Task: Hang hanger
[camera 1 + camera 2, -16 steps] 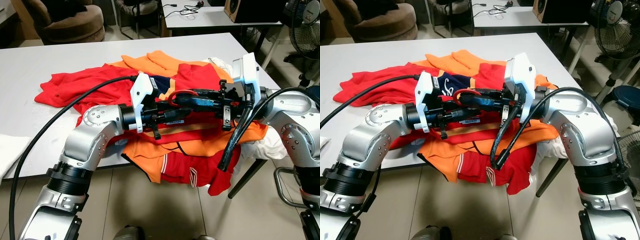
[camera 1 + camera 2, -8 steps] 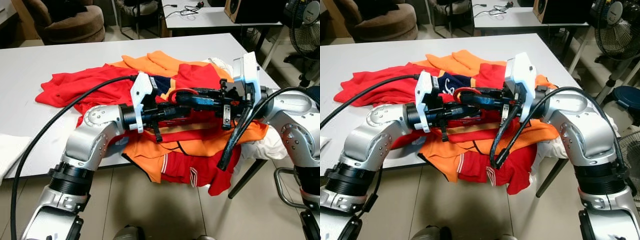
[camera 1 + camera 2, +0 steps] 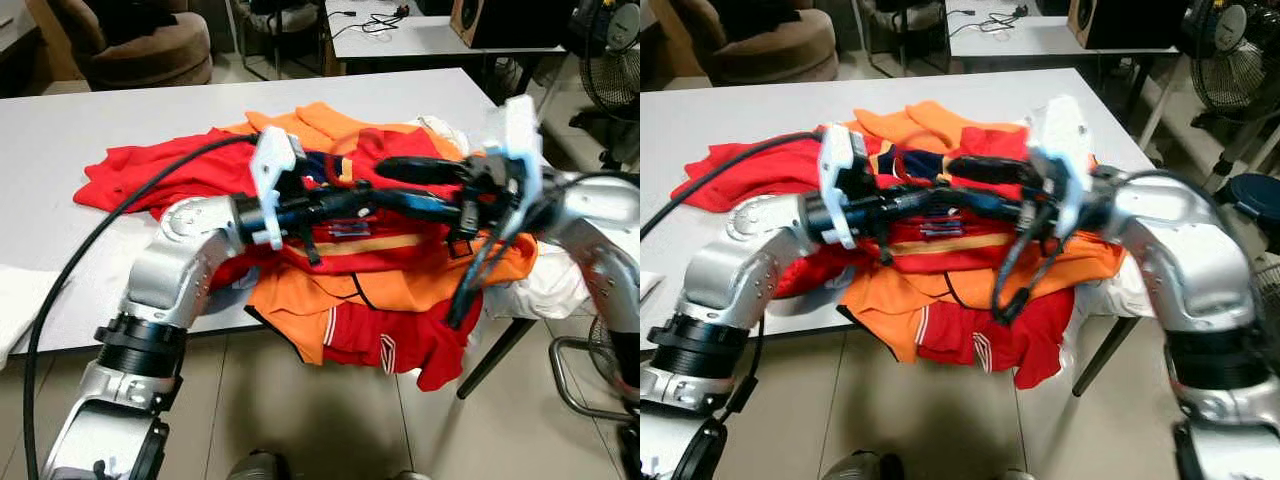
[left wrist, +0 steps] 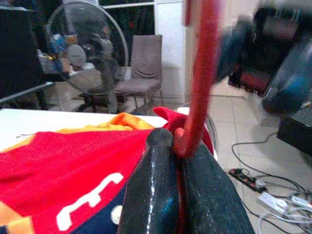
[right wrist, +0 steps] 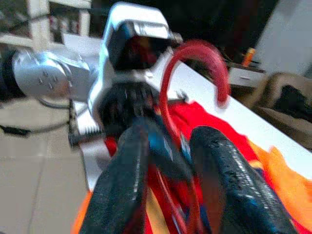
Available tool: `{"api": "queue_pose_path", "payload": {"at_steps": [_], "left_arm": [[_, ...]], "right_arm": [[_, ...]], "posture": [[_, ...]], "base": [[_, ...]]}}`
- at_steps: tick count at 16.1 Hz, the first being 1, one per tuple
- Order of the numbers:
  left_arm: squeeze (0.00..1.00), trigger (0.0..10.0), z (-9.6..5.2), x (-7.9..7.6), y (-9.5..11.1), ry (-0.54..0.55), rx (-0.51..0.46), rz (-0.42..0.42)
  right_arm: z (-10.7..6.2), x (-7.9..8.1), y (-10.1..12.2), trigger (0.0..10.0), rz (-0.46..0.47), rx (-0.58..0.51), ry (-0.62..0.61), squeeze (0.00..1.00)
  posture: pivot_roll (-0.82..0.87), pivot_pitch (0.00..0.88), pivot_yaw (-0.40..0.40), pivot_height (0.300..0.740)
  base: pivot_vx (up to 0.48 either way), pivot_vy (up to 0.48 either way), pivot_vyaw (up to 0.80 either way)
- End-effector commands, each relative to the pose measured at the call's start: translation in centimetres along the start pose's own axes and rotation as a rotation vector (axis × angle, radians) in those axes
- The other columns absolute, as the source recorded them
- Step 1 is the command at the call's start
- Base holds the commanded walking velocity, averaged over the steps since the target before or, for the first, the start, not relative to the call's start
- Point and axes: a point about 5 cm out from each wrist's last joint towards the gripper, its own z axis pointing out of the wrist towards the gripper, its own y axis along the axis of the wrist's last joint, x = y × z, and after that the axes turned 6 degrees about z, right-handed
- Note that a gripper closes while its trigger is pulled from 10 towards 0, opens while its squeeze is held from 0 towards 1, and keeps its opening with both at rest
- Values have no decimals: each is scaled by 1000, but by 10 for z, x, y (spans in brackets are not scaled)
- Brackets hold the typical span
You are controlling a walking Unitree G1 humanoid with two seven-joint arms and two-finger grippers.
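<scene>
Head views: we see a white table [image 3: 60, 150] with a pile of red and orange shirts [image 3: 380, 290] spilling over its near edge, and both arms reach in above that pile. The left gripper [image 3: 345, 200] comes in from the left over the pile, the right gripper [image 3: 400, 170] from the right, and their black fingers meet over the middle of the pile; motion blur smears the right arm. A thin red hanger [image 3: 925, 162] sits just above the pile between the two wrists, only faintly visible here. A brown armchair [image 3: 130, 40] stands beyond the table, and a fan [image 3: 1230, 50] off its far right corner. Left wrist view: we see the left gripper's fingers [image 4: 151, 195] closed together, pinching the red hanger's shaft [image 4: 200, 83], which rises straight up from the fingertips above the shirts; another fan [image 4: 87, 53] and a grey chair [image 4: 141, 63] stand behind the table. Right wrist view: the right gripper's fingers [image 5: 122, 185] are spread apart on either side of the hanger's lower part, with the red hook [image 5: 195, 73] curving above them and the left arm's wrist [image 5: 126, 58] just behind it; we cannot tell whether these fingers touch the hanger.
</scene>
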Motion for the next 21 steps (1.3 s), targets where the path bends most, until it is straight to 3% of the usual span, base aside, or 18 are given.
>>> {"api": "queue_pose_path", "payload": {"at_steps": [1, 2, 3, 4, 5, 8, 10, 12, 13, 14, 18, 20, 21], "left_arm": [[0, 0, 1, 4, 13, -10, -47, 39], [0, 0, 0, 6, 15, -6, -49, 52], [0, 0, 0, 6, 16, -4, -49, 57], [0, 0, -1, 14, 22, 32, -55, 77], [0, 0, -2, 23, 30, 81, -56, 94], [0, 0, -1, 40, 47, 200, 3, 160], [0, 0, -3, 54, 58, 311, 43, 170], [0, 0, -11, 68, 68, 504, 107, 160], [0, 2980, -15, 68, 68, 554, 132, 165], [0, 10000, -17, 66, 67, 566, 157, 185], [0, 10000, -30, 62, 59, 670, 377, 144], [0, 10000, -31, 67, 66, 765, 305, -1], [0, 10000, -30, 67, 68, 779, 260, -14]], "right_arm": [[-7, -4, -1, 10000, -32, 10, -57, 1000], [-17, -6, 3, 10000, -27, -29, -110, 867], [-20, -7, 6, 10000, -20, -47, -126, 867], [-36, -12, 32, 10000, 16, -204, -218, 0], [-53, -15, 53, 10000, 23, -331, -296, 0], [-66, -11, 81, 10000, -16, -475, -431, 0], [-62, -7, 79, 10000, -17, -460, -539, 0], [-44, 2, 55, 10000, 42, -375, -738, 0], [-37, 5, 46, 10000, 98, -383, -837, 0], [-33, 8, 42, 10000, 152, -411, -890, 0], [-6, 27, 22, 10000, 280, -195, -980, 0], [4, 34, 17, 10000, 340, -195, -988, 0], [8, 37, 11, 10000, 355, -178, -980, 0]], "posture": [[-185, 22, 73, 740], [-182, 19, 74, 740], [-182, 19, 74, 740], [-180, 15, 78, 740], [-182, 15, 78, 740], [-185, 14, 90, 740], [-191, 11, 104, 740], [-191, 8, 115, 740], [-191, 8, 123, 740], [-191, 7, 124, 740], [-204, 5, 131, 740], [-216, 6, 126, 740], [-213, 9, 122, 740]], "base": [[0, 0, 0], [0, 0, 0], [0, 0, 0], [0, 0, 0], [0, 0, 0], [0, 0, 0], [0, 0, 0], [0, 0, 0], [0, 0, 0], [0, 0, 0], [0, 0, 0], [0, 0, 0], [0, 0, 0]]}}
